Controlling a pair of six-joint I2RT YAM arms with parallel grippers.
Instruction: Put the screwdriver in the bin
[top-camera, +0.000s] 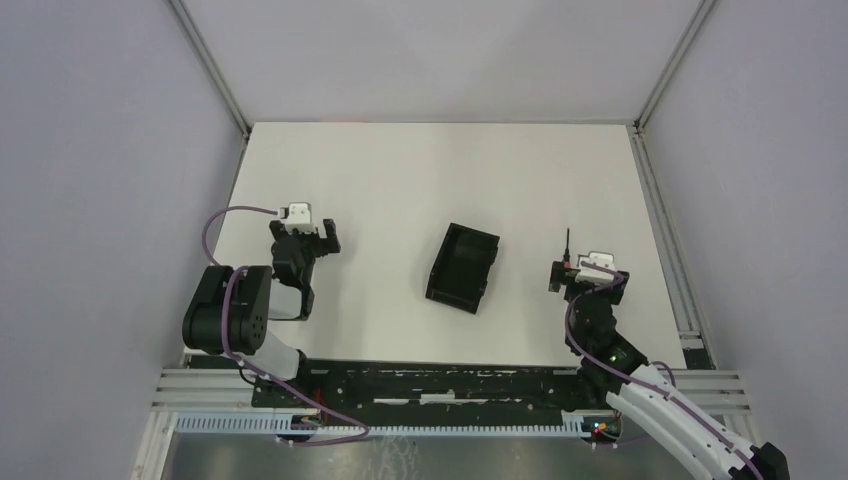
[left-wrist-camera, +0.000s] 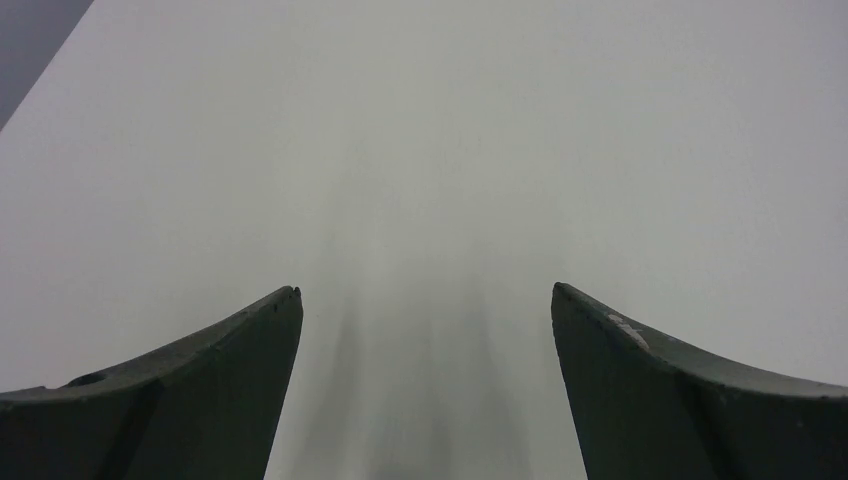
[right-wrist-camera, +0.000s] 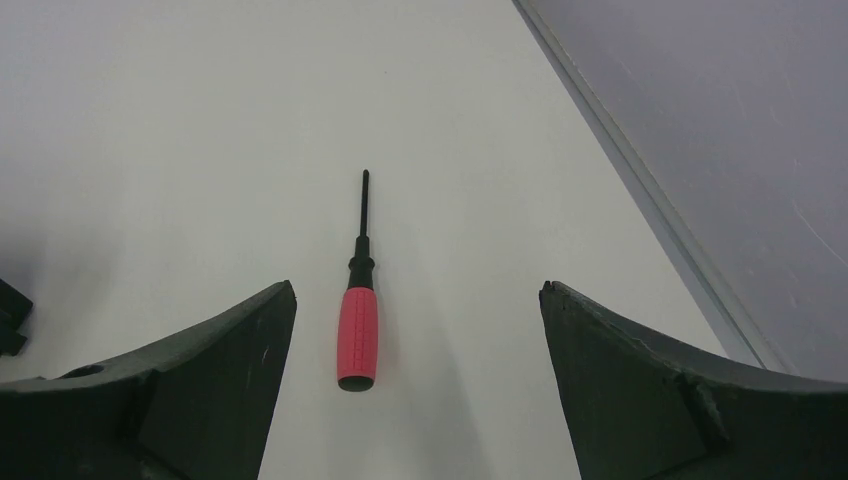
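Screwdriver: the small screwdriver with a red ribbed handle and thin dark metal shaft (right-wrist-camera: 358, 330) is lying flat on the white tabletop (right-wrist-camera: 200, 120) between the right jaws, nearer their left side, with its shaft pointing straight ahead of them.
Right jaws: they are standing wide apart, gripping nothing and touching nothing.
Bin: the bin, a small black rectangular plastic tray with low walls (top-camera: 462, 265), is sitting well off to the left of the right jaws.
Left jaws: they are spreading wide, holding nothing, with the bin off to their right.
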